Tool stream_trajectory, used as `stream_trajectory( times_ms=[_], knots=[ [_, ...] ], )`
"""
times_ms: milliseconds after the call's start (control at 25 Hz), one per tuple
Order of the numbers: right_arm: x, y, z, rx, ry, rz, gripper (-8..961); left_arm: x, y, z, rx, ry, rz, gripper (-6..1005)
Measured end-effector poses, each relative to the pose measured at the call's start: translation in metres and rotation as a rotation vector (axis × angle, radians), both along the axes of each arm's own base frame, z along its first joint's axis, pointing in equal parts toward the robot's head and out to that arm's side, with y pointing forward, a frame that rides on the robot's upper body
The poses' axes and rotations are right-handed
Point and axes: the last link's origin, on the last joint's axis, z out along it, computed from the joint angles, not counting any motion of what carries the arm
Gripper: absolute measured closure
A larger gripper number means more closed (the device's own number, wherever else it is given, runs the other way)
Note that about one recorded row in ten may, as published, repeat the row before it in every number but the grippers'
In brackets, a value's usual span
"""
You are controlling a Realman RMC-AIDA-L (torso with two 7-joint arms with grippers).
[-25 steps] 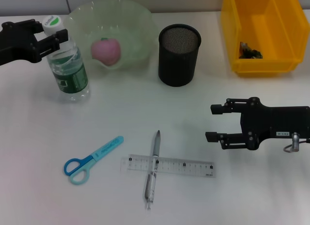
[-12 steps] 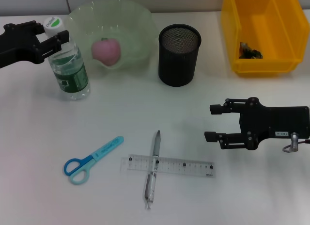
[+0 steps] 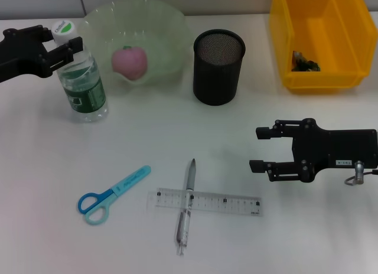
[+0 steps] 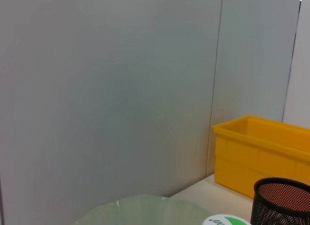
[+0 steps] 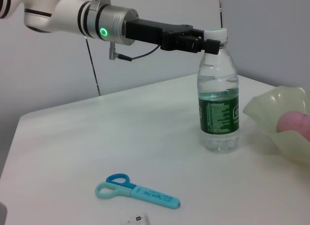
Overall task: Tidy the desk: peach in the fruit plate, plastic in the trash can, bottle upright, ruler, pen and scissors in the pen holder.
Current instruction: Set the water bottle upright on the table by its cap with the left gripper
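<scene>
1. Bottle (image 3: 84, 85) stands upright on the bench (image 3: 177, 138), just beside the fruit plate (image 3: 155, 26). My left tool (image 3: 66, 48) is closed on its neck, right under the white cap.
2. Step in hand, as I judge it: let go of the bottle cleanly. Open the fingers fully first, then back straight out sideways. Any drag on the neck could tip it; it's tall, narrow and only part full.
3. Bottle is clear ribbed plastic, green label, water in the lower part. Smooth and light, so it slides easily on this bench.
4. Peach (image 3: 129, 62) is already in the plate, a pale green translucent dish with a wavy rim. Looks done.
5. Trash can (image 3: 345, 49) is a yellow rigid bin with something dark and crumpled in it, probably the plastic; can't say for sure.
6. Still on the bench: scissors (image 3: 112, 195), blue plastic handles, lying flat; pen (image 3: 186, 206) lying across the clear ruler (image 3: 204, 202), touching it. The ruler is thin and flat, hard to pinch off the surface; take the pen first.
7. Pen holder (image 3: 218, 66) is black mesh, round, open top, between plate and bin.
8. My right tool (image 3: 258, 149) hovers near the ruler's end, fingers spread, holding nothing.
</scene>
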Motion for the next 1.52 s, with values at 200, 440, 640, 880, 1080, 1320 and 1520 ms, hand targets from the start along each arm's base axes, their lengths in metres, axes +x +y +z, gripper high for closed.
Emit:
stream_trajectory(
  times_ms=[200, 440, 640, 880, 1080, 1320, 1520],
  knots=[
    [-0.0004, 0.0003, 0.0000, 0.000, 0.000, 0.001, 226, 0.0002, -0.0004, -0.0012, -0.001, 0.003, -0.004, 547],
    [-0.0008, 0.0002, -0.0005, -0.001, 0.001, 0.001, 225, -0.0002, -0.0010, -0.0018, -0.005, 0.007, -0.005, 547],
    [-0.0009, 0.0002, -0.0006, -0.003, 0.002, -0.001, 224, -0.0003, -0.0012, -0.0021, -0.005, 0.006, -0.005, 546],
    [-0.0009, 0.0001, -0.0006, -0.003, 0.003, -0.002, 224, -0.0007, -0.0016, -0.0021, -0.005, 0.006, -0.004, 546],
    [-0.0010, 0.0000, -0.0006, -0.004, 0.004, -0.001, 225, -0.0009, -0.0016, -0.0019, -0.002, 0.003, -0.001, 545],
    [-0.0012, -0.0003, -0.0006, -0.005, 0.005, 0.000, 225, -0.0009, -0.0020, -0.0027, -0.001, 0.000, 0.000, 545],
    [-0.0012, -0.0006, -0.0006, -0.006, 0.006, 0.000, 225, -0.0002, -0.0022, -0.0040, -0.002, -0.004, 0.000, 544]
  ],
)
